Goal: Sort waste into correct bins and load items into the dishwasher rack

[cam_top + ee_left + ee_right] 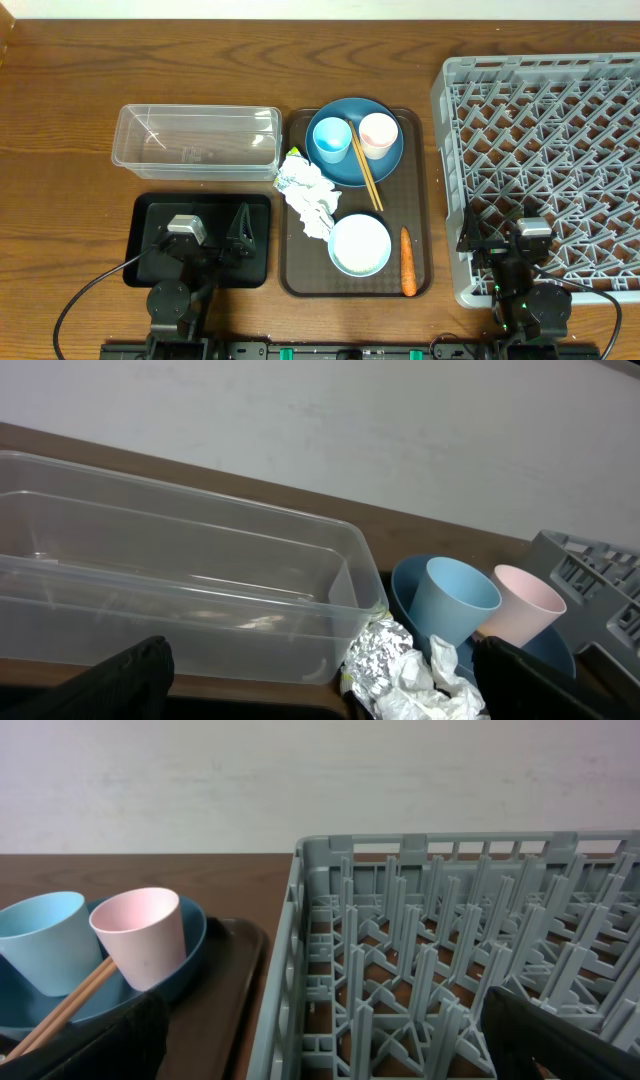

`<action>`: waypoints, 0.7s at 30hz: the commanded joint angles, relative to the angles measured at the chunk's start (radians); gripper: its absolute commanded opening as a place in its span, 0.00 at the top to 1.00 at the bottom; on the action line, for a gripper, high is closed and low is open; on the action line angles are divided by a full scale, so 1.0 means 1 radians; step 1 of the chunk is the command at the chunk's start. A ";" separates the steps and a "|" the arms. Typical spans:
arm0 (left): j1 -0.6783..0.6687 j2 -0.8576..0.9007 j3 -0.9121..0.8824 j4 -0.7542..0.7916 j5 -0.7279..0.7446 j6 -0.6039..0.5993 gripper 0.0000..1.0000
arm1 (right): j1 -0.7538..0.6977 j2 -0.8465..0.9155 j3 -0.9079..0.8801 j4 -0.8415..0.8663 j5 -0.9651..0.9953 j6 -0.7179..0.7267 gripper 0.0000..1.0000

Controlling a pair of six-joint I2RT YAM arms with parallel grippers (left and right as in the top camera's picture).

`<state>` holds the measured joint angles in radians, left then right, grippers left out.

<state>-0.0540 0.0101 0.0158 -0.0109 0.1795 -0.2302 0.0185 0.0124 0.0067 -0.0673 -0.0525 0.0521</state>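
Note:
On the dark-blue plate stand a light-blue cup and a pink cup, with chopsticks lying across it. A white bowl sits nearer me. Crumpled napkins and a foil wrapper lie beside the clear tub. My left gripper hovers open over the black tray, with nothing between its fingers. Over the near left corner of the grey rack, my right gripper is open and holds nothing.
A brown serving tray carries the plate, the bowl and an orange carrot. The rack fills the right side of the table. Bare wood shows to the left of the tub and along the back.

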 commanded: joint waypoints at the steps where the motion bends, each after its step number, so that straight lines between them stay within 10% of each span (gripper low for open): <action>1: 0.029 -0.005 -0.012 -0.041 0.010 0.013 0.02 | -0.001 0.021 -0.001 -0.004 -0.001 -0.005 0.01; 21: 0.029 -0.005 -0.012 -0.041 0.010 0.012 0.02 | -0.001 0.021 -0.001 -0.004 -0.001 -0.005 0.01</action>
<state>-0.0280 0.0101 0.0154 -0.0113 0.1768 -0.2302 0.0185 0.0307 0.0067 -0.0673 -0.0525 0.0521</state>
